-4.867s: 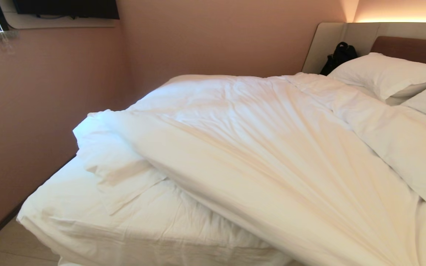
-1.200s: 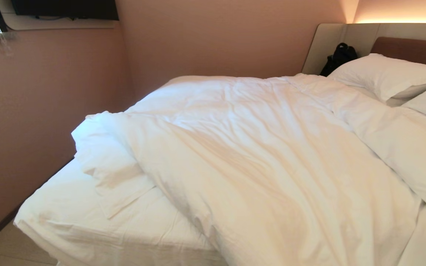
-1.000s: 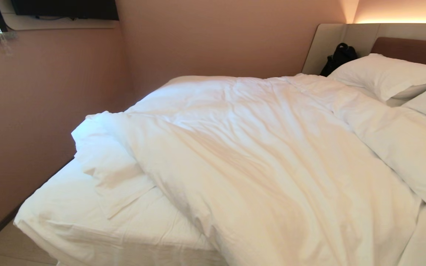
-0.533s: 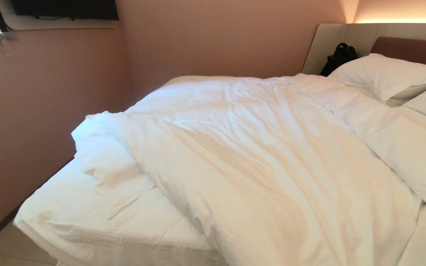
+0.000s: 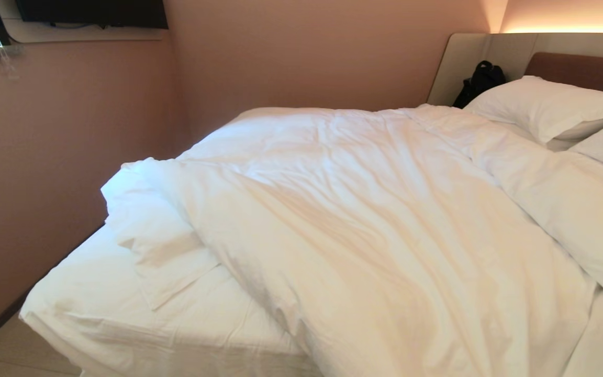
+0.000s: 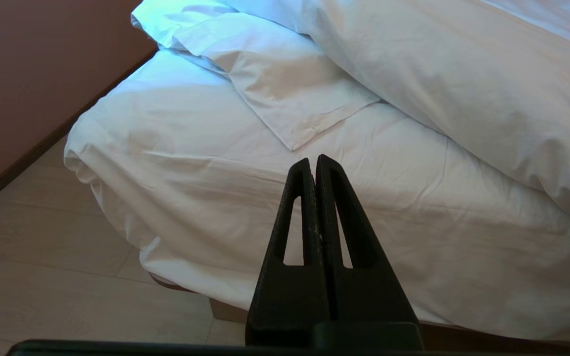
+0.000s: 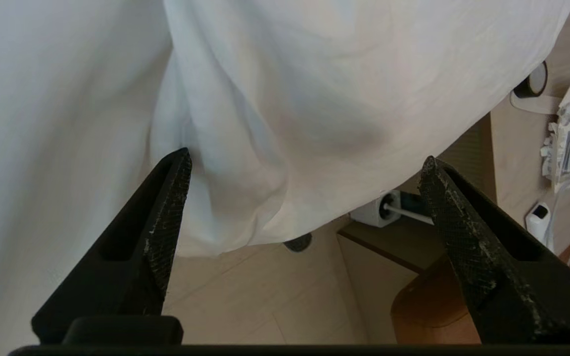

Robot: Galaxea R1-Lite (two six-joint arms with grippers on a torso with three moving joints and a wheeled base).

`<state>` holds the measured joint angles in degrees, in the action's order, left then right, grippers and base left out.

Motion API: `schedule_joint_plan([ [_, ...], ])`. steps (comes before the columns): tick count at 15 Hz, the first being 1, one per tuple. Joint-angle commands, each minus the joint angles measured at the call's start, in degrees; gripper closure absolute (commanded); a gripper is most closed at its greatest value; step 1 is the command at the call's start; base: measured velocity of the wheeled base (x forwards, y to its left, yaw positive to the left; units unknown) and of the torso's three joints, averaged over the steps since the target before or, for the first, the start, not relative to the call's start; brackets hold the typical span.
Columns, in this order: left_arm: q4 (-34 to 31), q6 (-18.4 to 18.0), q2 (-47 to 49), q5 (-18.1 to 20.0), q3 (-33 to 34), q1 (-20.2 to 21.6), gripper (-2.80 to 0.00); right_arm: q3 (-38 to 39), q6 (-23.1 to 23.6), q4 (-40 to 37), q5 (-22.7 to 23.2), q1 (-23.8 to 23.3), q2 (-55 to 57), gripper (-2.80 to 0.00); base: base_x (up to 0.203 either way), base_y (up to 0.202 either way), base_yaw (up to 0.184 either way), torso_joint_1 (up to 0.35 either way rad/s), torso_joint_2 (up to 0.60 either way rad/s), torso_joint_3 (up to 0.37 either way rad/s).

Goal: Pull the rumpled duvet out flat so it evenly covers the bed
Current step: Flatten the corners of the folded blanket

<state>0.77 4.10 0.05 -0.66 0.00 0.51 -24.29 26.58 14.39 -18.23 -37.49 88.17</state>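
The white, wrinkled duvet (image 5: 364, 220) lies slack across most of the bed, with a flat corner flap (image 5: 176, 272) folded at the near left. There the bed's mattress sheet (image 5: 123, 324) is bare. Neither gripper shows in the head view. My left gripper (image 6: 313, 160) is shut and empty, held off the bed's foot corner (image 6: 117, 163), away from the duvet (image 6: 463, 74). My right gripper (image 7: 306, 158) is open, its fingers (image 7: 171, 198) spread on either side of a hanging fold of the duvet (image 7: 314, 74) with nothing clamped.
Two pillows (image 5: 542, 104) lie by the headboard (image 5: 579, 68), with a black bag (image 5: 479, 81) beside them. A pink wall (image 5: 45, 157) runs close along the bed's far side. Below the hanging duvet are pale floor (image 7: 265, 306), a white plug adapter (image 7: 374, 212) and cables (image 7: 569, 138).
The taut ridges that ran across the duvet toward the near right have gone slack, and its near edge has settled. Over the last second nothing moves in the head view.
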Motion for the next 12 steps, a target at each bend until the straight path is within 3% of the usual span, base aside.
schedule_joint_plan([
  [1,0.0,0.0,0.0,0.0,0.0,0.0,0.00,0.7,0.2,7.1,-2.1,0.0,4.8,-2.80,0.000,0.000,0.000,0.000,0.00,0.000],
  [8,0.0,0.0,0.0,0.0,0.0,0.0,0.00,2.0,-0.3,9.2,-1.4,1.6,5.5,-2.80,0.000,0.000,0.000,0.000,0.00,0.000],
  [12,0.0,0.0,0.0,0.0,0.0,0.0,0.00,5.8,-0.8,9.0,2.7,7.2,2.2,-2.80,0.000,0.000,0.000,0.000,0.00,0.000],
])
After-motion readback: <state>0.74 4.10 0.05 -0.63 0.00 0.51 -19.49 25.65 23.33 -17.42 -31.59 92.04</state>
